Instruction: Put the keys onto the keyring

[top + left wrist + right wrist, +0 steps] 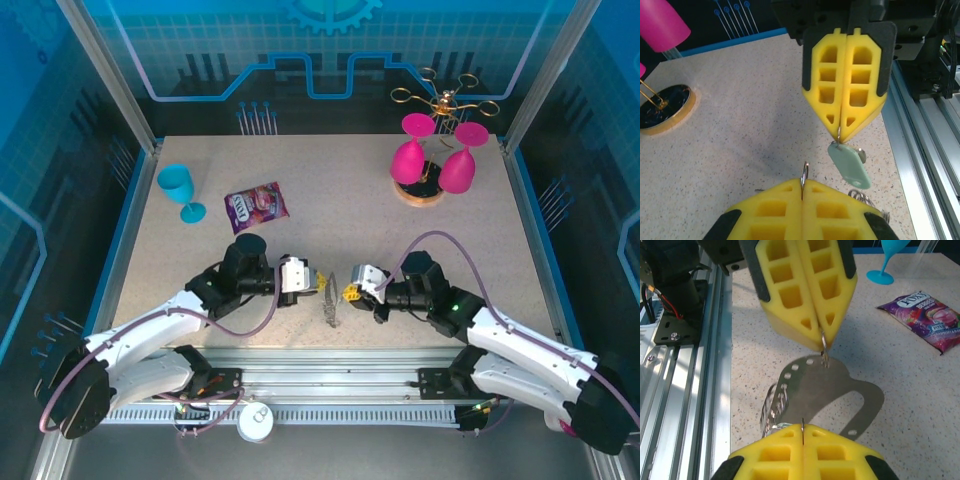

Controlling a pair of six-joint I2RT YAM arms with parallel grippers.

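Plainly left hand pinches the keyring (ring mostly hidden), right hand the keys.

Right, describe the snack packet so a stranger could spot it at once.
On the speckled beige table, look far left, where a teal goblet stands upright. Just right of it, not touching, lies the snack packet. It is the only flat, glossy purple wrapper with printed lettering.
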